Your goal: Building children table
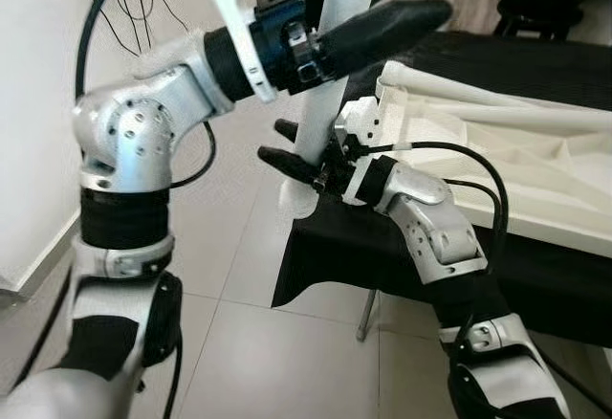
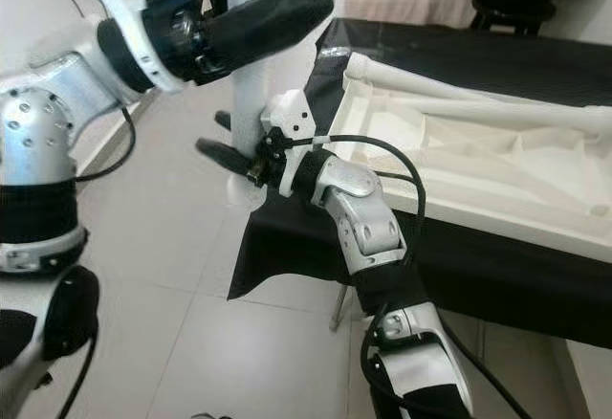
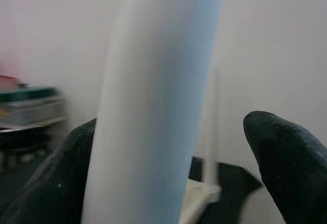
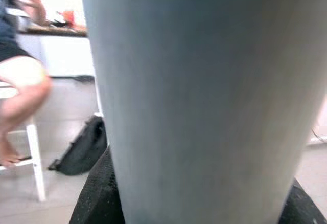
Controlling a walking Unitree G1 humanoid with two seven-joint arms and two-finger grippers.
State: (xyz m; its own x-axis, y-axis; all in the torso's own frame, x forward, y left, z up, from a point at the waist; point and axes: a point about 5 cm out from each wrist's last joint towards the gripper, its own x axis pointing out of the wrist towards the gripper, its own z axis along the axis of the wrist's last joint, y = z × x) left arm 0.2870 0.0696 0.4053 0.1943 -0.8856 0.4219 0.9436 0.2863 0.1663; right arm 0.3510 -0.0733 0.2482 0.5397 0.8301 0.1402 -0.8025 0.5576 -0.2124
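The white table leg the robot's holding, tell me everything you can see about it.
The white table leg is a smooth, round, matte post, plastic by the look, standing nearly upright beside the corner of the black-draped table. It seems to widen slightly toward its lower end. The left gripper is open around it high up, fingers on either side. The right gripper clasps it lower, near the bottom end. Its top runs out of the eye views. Whether it touches the upturned white tabletop cannot be told.

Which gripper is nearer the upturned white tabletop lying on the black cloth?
Right. The right gripper holds the white table leg low, just off the upturned tabletop's near corner. The left gripper is open around the same leg higher up, farther above that corner.
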